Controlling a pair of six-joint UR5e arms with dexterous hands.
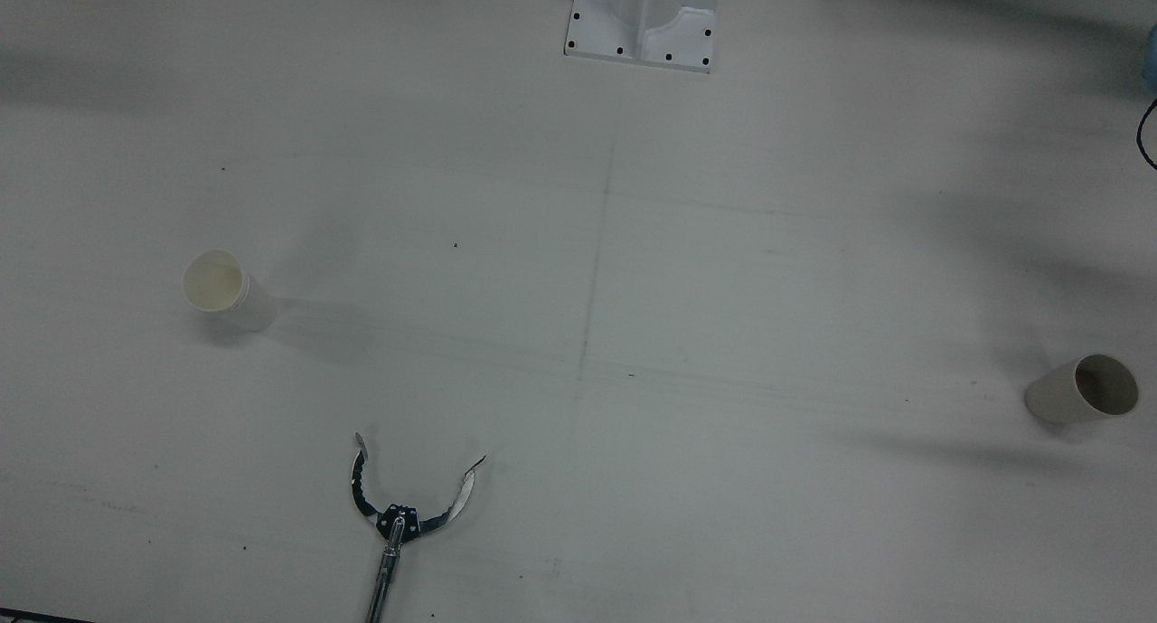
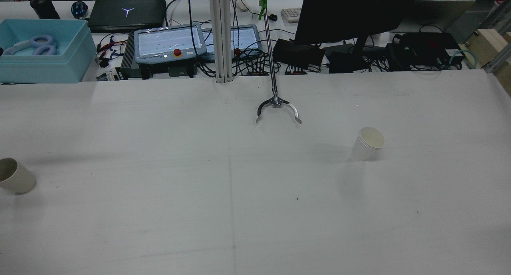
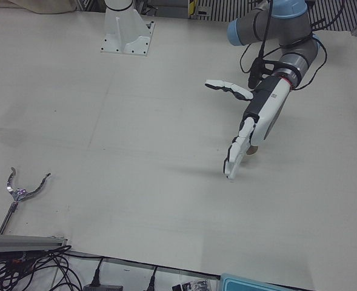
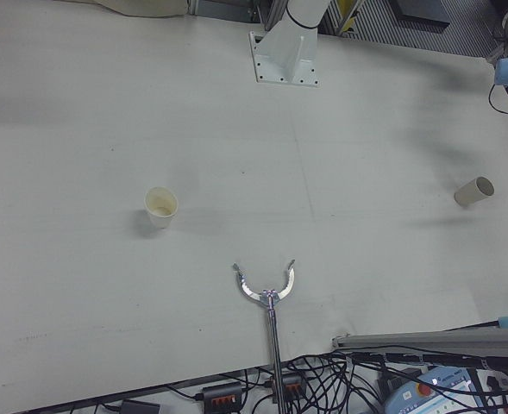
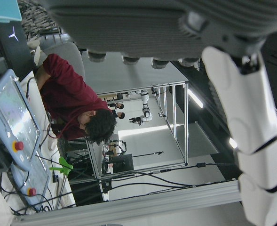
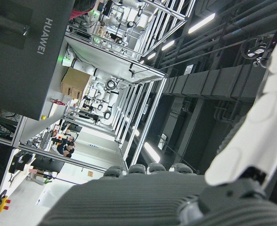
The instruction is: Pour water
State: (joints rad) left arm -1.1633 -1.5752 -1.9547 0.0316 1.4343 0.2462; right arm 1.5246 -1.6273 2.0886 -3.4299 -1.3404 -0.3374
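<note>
White paper cups on your desk [image 1: 633, 243].
Your left robot hand [image 3: 251, 124], fingers spread wide, hovers over the right cup [image 1: 1082, 390]; the left cup [image 1: 226, 289] stands upright; right robot hand's [image 6: 251, 141] state: open and empty.

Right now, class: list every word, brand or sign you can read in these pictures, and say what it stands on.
"HUAWEI": on the dark panel in the right hand view.
A white Y-shaped logo, no letters: on the black laptop lid in the rear view.
The teach pendant screens: too small to read.
</note>
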